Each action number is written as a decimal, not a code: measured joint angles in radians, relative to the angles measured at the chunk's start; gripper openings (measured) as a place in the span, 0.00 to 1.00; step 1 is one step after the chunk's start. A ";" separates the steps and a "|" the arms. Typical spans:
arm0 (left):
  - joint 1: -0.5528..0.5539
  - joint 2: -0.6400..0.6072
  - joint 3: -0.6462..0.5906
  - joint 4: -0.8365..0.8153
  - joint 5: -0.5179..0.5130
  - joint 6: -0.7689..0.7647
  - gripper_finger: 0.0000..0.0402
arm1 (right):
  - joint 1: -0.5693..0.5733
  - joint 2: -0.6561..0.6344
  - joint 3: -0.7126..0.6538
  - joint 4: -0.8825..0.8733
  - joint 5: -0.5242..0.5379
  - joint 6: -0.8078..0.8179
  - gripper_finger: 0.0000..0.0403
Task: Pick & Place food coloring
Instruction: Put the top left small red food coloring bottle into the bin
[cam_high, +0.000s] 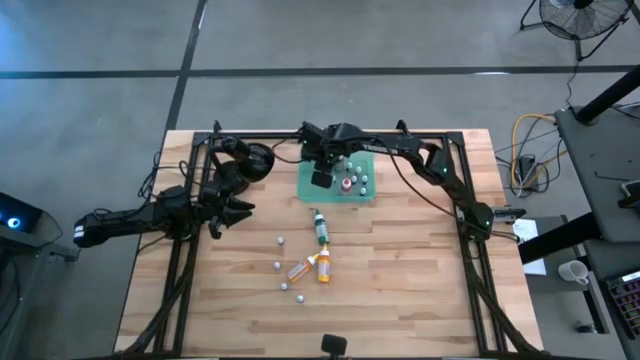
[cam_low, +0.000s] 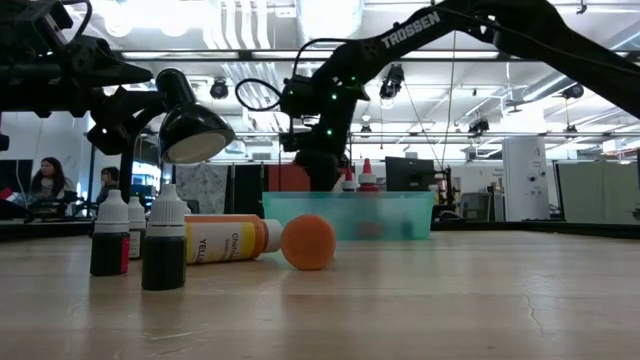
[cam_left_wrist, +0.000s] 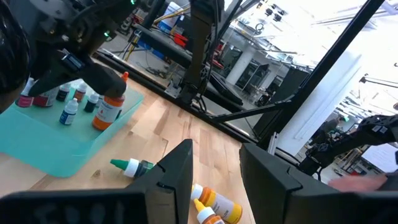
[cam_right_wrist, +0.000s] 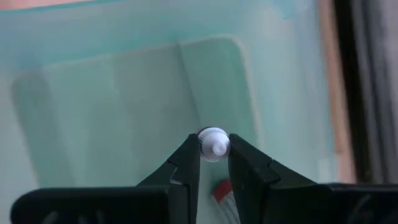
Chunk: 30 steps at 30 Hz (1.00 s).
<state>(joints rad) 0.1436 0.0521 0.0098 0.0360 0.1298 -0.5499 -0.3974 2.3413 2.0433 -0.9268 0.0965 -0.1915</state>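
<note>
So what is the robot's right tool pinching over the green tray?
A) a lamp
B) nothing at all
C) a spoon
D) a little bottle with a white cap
D: in the right wrist view the right tool is closed on the white cap of a small food coloring bottle, held above the green tray.
</note>
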 joint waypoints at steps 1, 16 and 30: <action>0.000 0.000 0.000 0.000 0.000 0.000 0.26 | -0.006 0.000 -0.002 0.000 -0.030 -0.011 0.15; 0.000 0.000 0.000 0.000 0.000 0.000 0.26 | -0.015 0.000 -0.058 0.012 -0.078 -0.123 0.21; -0.001 0.000 0.000 0.000 0.000 0.000 0.26 | -0.015 0.000 0.002 0.018 -0.069 -0.124 0.34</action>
<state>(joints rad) 0.1429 0.0521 0.0100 0.0357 0.1299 -0.5502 -0.4126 2.3413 2.0458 -0.9089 0.0272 -0.3152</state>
